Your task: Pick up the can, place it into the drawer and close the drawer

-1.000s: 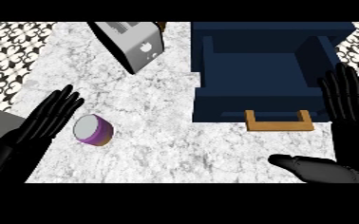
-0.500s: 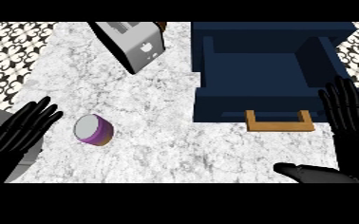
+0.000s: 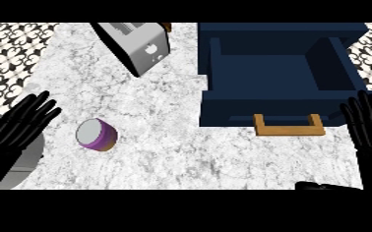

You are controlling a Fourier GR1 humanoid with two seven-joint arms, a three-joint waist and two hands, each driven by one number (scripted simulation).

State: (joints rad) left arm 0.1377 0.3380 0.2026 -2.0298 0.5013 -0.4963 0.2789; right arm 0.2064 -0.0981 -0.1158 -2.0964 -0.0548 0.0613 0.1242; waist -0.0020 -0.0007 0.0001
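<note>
A purple can (image 3: pixel 97 134) with a grey lid lies on the marble counter (image 3: pixel 167 147) at the lower left. My left hand (image 3: pixel 23 125) is just left of it, fingers straight and spread, not touching it. The dark blue drawer (image 3: pixel 280 81) stands pulled open at the right, with nothing inside and a tan handle (image 3: pixel 288 127) on its front. My right hand (image 3: pixel 360 120) shows at the right edge beside the drawer front, fingers straight and pointing up; its thumb (image 3: pixel 320 186) pokes in at the bottom right.
A silver toaster (image 3: pixel 138 46) stands at the back of the counter, left of the drawer. Patterned tiling (image 3: pixel 22 42) runs along the left edge. Bare marble stretches between the can and the drawer front.
Both hands have drawn back toward the lower edge of the view. The left hand slid down and left, away from the can. The can and drawer have stayed where they were.
</note>
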